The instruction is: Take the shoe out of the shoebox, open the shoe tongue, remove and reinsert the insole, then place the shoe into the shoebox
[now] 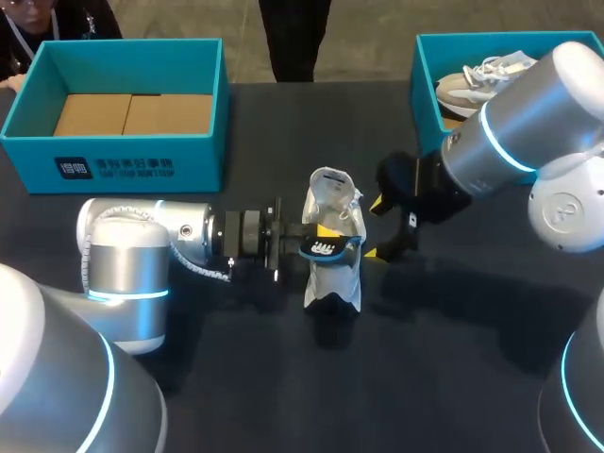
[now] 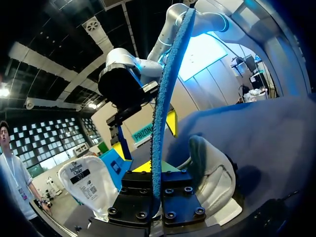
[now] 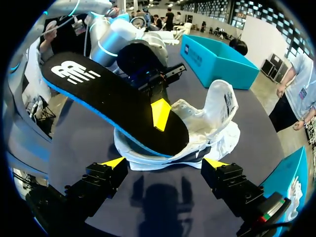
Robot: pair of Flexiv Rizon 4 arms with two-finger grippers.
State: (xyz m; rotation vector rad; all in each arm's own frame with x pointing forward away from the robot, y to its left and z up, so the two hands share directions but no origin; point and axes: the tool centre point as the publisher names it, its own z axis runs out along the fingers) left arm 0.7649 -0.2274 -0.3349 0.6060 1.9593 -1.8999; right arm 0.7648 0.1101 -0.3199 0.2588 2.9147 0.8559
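Observation:
A white shoe (image 1: 332, 274) lies on the dark table with its tongue (image 1: 328, 185) pulled open. My left gripper (image 1: 317, 242) is shut on a black insole with a blue edge (image 1: 326, 249) over the shoe's opening. In the left wrist view the insole (image 2: 167, 98) stands edge-on between my own fingers (image 2: 155, 191), with the shoe (image 2: 212, 173) beyond. In the right wrist view the insole (image 3: 108, 96) slants up out of the shoe (image 3: 207, 133). My right gripper (image 3: 165, 163) stands open just short of the shoe, and in the head view (image 1: 375, 227) it is at the shoe's right.
An empty teal shoebox (image 1: 132, 156) stands at the back left. A second teal box (image 1: 427, 90) at the back right holds another shoe (image 1: 477, 80). Bare table lies in front of the shoe.

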